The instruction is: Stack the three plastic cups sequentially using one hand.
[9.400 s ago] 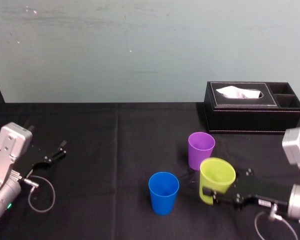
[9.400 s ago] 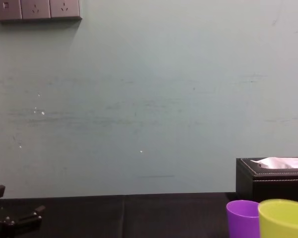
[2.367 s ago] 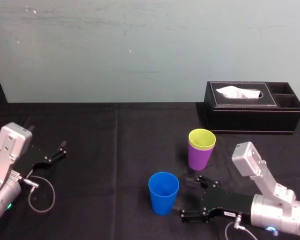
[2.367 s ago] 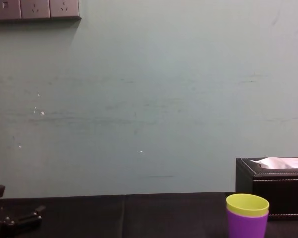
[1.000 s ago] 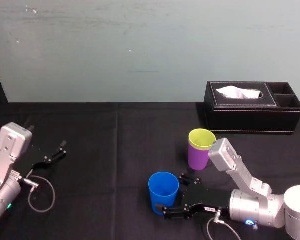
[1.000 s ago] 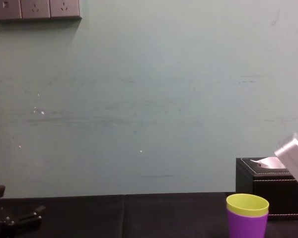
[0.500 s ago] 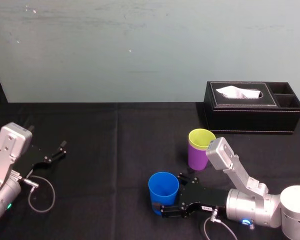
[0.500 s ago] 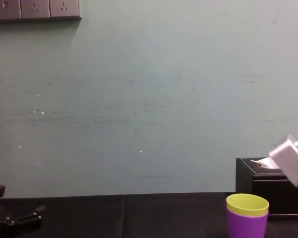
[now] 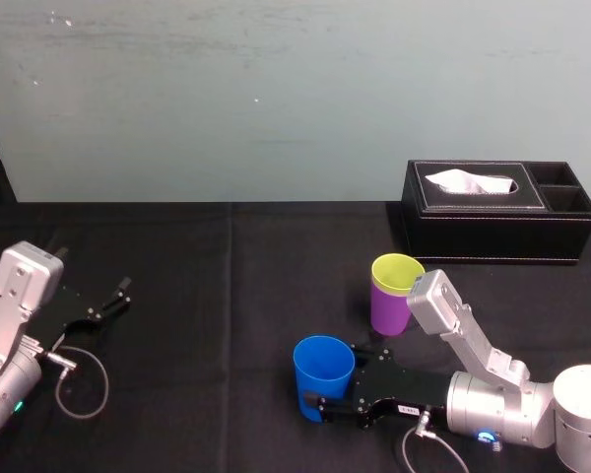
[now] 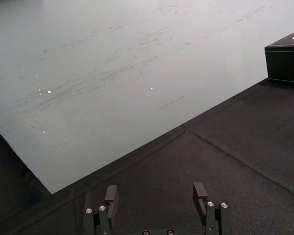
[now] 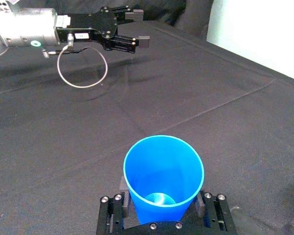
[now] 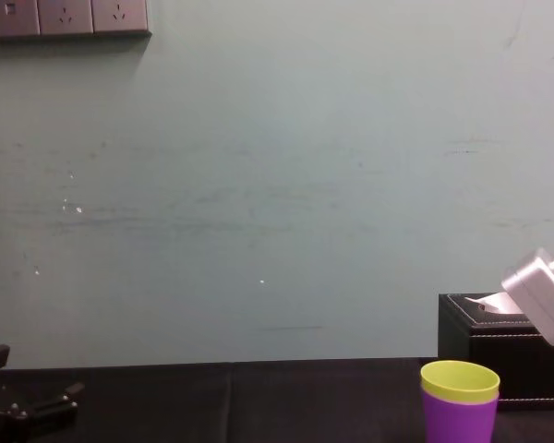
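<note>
Blue cup [image 9: 323, 376] in right pincer [image 11: 164, 204] (stacked pair [image 9: 395, 296], tissue box [image 9: 497, 225] behind)

Entry: nothing legible from my station, no word, brand or number. A small white sticker [image 11: 80, 35] with dark print too fine to read sits on the black body behind the left claw [image 11: 139, 28]; a second white label [image 9: 406, 408] of the same kind, equally unreadable, sits on the black body of the right claw [image 9: 335, 379], just behind the blue cup [image 9: 323, 363]. A round green mark [image 11: 35, 43] on the silver housing [image 11: 19, 30] of the left arm shows no character I can make out.
</note>
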Tool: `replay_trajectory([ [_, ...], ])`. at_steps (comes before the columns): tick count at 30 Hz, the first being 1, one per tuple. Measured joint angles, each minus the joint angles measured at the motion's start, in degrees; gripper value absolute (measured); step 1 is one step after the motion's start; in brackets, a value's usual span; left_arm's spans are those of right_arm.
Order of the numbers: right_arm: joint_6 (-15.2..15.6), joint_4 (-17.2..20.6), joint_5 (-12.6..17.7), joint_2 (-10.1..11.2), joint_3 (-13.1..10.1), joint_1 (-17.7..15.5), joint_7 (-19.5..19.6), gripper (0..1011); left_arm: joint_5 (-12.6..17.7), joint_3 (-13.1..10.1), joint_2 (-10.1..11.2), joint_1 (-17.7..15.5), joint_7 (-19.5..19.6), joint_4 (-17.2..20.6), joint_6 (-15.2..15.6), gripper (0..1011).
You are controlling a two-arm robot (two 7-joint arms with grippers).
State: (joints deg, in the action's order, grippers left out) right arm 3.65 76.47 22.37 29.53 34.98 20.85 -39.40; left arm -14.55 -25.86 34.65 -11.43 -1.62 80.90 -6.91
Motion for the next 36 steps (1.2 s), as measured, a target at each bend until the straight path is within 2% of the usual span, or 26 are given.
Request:
replay_trajectory([
  [8,0.00,0.20,0.04,0.12,-0.03,-0.06,-0.03,720,0.00,0.00,0.00,0.00,0.00,0.00,0.00,1000],
  [13,0.20,1.81,0.42,1.11,-0.50,-0.02,-0.59,719,0.00,0.00,0.00,0.00,0.00,0.00,0.00,1000],
  [19,2.01,4.61,2.31,2.88,-1.74,1.14,-1.56,719,0.00,0.00,0.00,0.00,0.00,0.00,0.00,1000],
  [24,3.52,5.97,3.74,3.99,-2.37,3.00,-2.39,720,0.00,0.00,0.00,0.00,0.00,0.00,0.00,1000],
  [27,4.55,5.93,4.61,4.41,-2.77,5.36,-2.68,720,0.00,0.00,0.00,0.00,0.00,0.00,0.00,1000],
  [36,5.75,2.33,6.10,3.96,-3.63,11.14,-2.31,720,0.00,0.00,0.00,0.00,0.00,0.00,0.00,1000],
])
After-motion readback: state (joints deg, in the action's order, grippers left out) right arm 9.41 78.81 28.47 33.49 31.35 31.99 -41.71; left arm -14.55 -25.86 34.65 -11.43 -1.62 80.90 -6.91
